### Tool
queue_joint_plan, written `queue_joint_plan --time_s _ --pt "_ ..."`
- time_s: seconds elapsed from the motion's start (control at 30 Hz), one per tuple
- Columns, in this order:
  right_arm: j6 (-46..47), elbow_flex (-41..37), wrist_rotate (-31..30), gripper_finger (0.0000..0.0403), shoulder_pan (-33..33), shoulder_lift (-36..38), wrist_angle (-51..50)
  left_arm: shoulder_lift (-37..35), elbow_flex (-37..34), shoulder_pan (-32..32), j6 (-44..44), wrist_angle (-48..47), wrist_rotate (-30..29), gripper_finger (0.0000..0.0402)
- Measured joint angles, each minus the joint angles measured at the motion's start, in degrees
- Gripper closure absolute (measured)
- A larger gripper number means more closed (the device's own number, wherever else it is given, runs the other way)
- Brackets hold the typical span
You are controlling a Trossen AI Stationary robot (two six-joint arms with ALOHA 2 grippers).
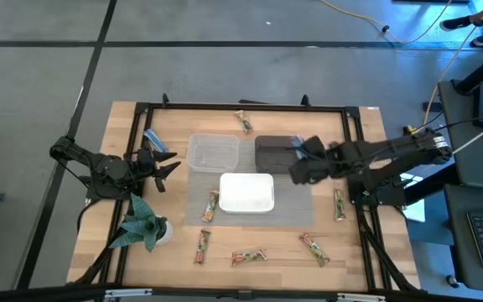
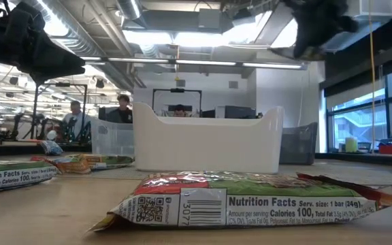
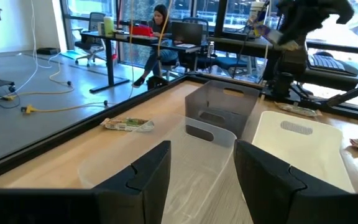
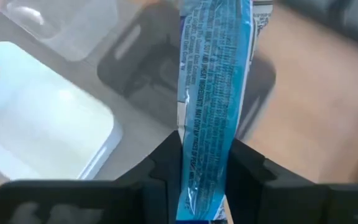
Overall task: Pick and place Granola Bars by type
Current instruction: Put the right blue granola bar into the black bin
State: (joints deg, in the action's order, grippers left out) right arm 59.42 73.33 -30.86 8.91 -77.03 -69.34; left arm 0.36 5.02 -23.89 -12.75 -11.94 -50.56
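My right gripper (image 1: 303, 168) is shut on a blue granola bar (image 4: 216, 74), high above the dark grey tub (image 1: 273, 153). Next to that tub are a clear tub (image 1: 214, 153) and a white tub (image 1: 246, 192). Several tan granola bars lie flat on the wooden table, among them one at the far side (image 1: 243, 122) and one at the near side (image 1: 249, 257). Another blue bar (image 1: 152, 138) lies at the left. My left gripper (image 3: 197, 180) waits at the table's left, level, open, with nothing between its fingers. My right gripper pinches the blue bar between its two fingers near one end (image 4: 204, 158). The fingers lie along the bar, and its longer part sticks out past the fingertips. The fingers slant downward from above. The bar is lifted clear, over the dark grey tub.
A green paper plant figure (image 1: 141, 222) stands near the table's left near corner. A black frame (image 1: 241, 106) runs round the table's edge. People sit at desks in the room beyond the table (image 3: 157, 28).
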Motion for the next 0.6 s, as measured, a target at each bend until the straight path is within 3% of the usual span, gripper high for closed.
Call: queue_joint_plan --time_s 0.27,0.4,0.6 --pt "-33.4 0.1 4.5 0.0303 -14.4 -2.4 8.8 0.0 0.0 0.0 0.0 -0.1 0.0 0.0232" --pt "-49.7 0.1 13.9 0.0302 -19.1 -6.1 11.3 0.0 0.0 0.0 0.0 -0.3 0.3 0.0232" --pt "-59.5 0.1 19.0 0.0302 -22.4 -14.2 13.5 0.0 0.0 0.0 0.0 -0.6 0.8 0.0232"
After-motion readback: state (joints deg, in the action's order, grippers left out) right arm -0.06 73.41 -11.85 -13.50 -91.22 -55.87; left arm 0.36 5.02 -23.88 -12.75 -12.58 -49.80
